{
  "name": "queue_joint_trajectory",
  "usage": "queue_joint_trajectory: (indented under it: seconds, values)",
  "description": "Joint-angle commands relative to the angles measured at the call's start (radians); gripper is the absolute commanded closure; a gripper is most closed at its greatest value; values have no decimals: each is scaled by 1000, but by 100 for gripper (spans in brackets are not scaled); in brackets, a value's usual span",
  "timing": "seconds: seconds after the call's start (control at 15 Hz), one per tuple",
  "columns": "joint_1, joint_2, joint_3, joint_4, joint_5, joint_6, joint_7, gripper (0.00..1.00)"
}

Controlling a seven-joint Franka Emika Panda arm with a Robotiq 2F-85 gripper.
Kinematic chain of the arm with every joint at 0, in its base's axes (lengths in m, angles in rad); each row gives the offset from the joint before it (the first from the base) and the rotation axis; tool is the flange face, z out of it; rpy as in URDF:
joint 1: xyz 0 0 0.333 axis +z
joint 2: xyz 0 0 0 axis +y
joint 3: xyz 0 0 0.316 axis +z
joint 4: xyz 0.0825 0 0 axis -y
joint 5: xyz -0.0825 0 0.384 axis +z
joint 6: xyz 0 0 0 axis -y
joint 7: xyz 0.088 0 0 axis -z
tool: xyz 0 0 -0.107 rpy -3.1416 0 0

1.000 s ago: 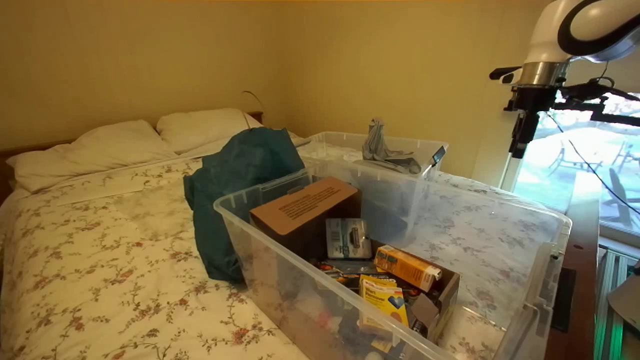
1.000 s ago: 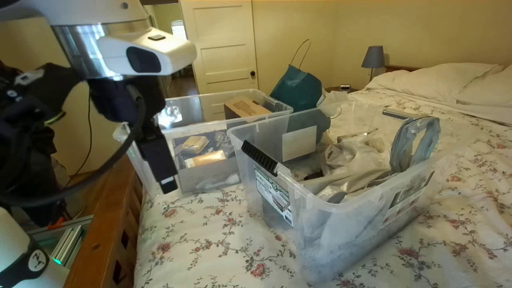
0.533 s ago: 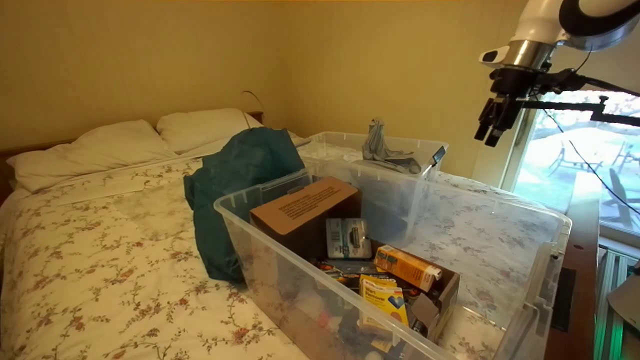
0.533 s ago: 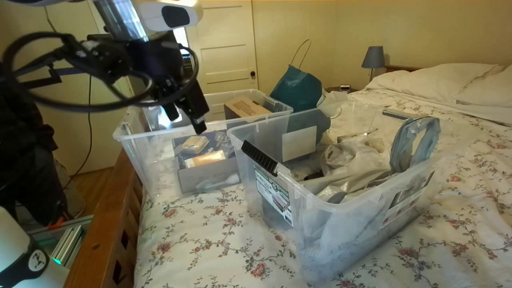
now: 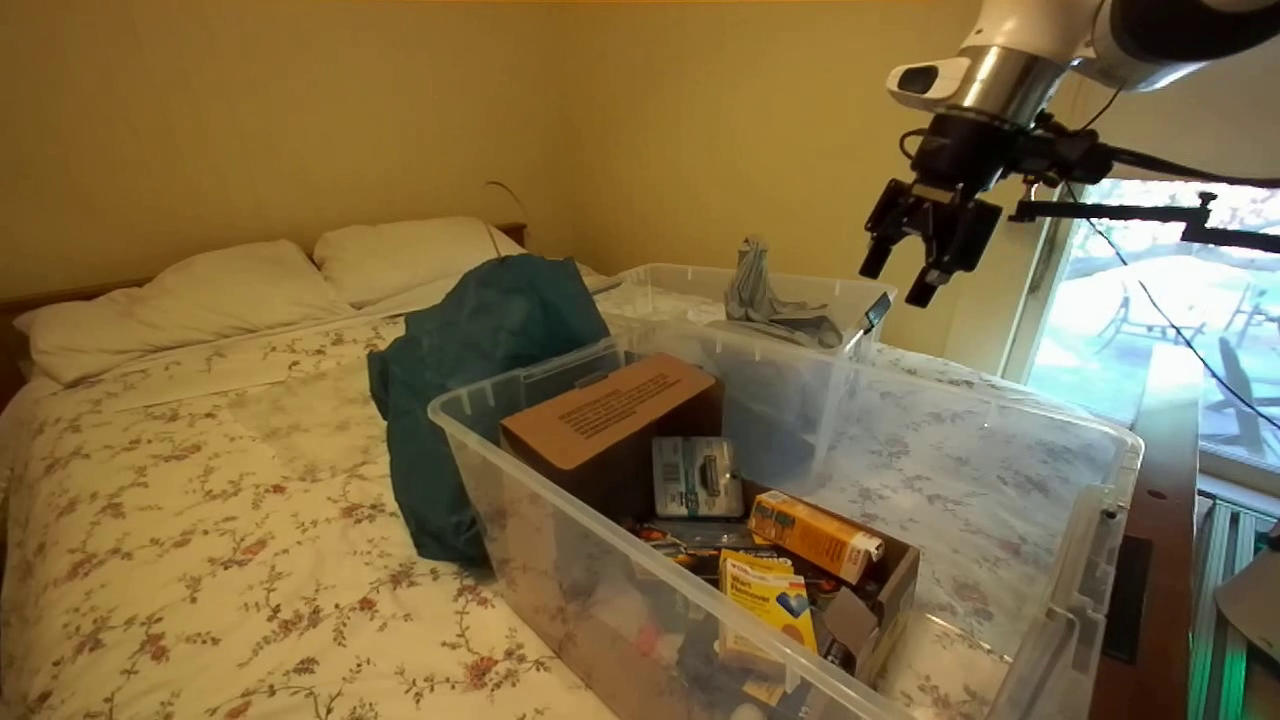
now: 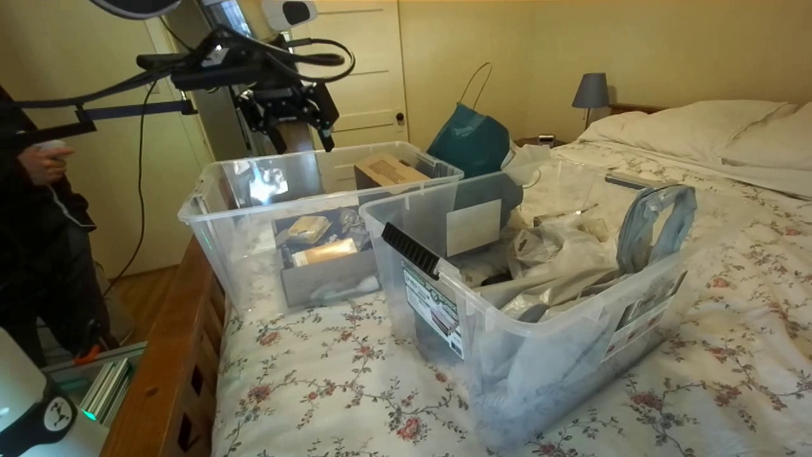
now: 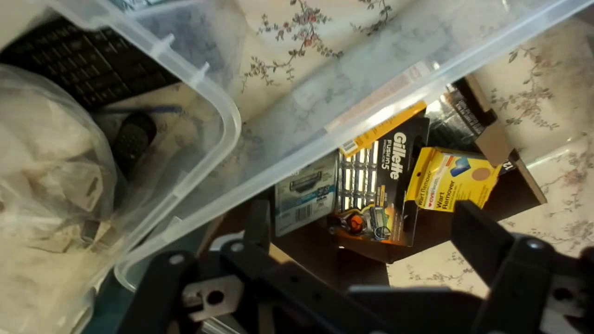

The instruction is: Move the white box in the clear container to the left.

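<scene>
The white box (image 5: pixel 697 477), a whitish carton with bluish-grey print, leans upright inside the clear container (image 5: pixel 600 525), against the brown cardboard box. It also shows in the wrist view (image 7: pixel 306 197). I cannot make it out in the exterior view where the clear container (image 6: pixel 266 209) stands behind another tub. My gripper (image 5: pixel 896 282) is open and empty, high above the tubs, well apart from the white box; it also shows in an exterior view (image 6: pixel 303 146). In the wrist view the white box appears beside the left fingertip of the gripper (image 7: pixel 361 206).
The brown cardboard box (image 5: pixel 610 410), an orange-yellow packet (image 5: pixel 815 533) and a yellow packet (image 5: pixel 765 605) are in the same container. Another clear tub (image 6: pixel 545 329) with bags stands alongside. A teal bag (image 5: pixel 480 340) and a wooden bed rail (image 6: pixel 158 374) flank them.
The arm has swung and turned over toward the tubs, moving left in an exterior view. The two fingers now show clearly apart. The white box and containers have not moved.
</scene>
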Motion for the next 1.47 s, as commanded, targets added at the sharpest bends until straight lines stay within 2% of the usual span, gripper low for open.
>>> queue_joint_trajectory:
  seconds: [0.0,0.2,0.27,0.33,0.53,0.67,0.8,1.0,1.13,1.27,1.4]
  values:
    - [-1,226,94,133,-40,105,8,0]
    - [-33,361,173,212,-98,158,81,0]
    - [-47,397,186,249,-132,126,99,0]
    - [-32,302,173,160,-69,140,53,0]
    - [-55,388,198,223,-103,140,77,0]
    - [-67,375,195,202,-102,154,116,0]
    - [-71,415,194,195,-61,197,127,0]
    - [-62,493,188,190,99,311,34,0]
    - [-71,555,201,204,156,398,-4,0]
    - [-92,618,219,229,116,453,5,0]
    - [-115,668,236,254,67,462,33,0]
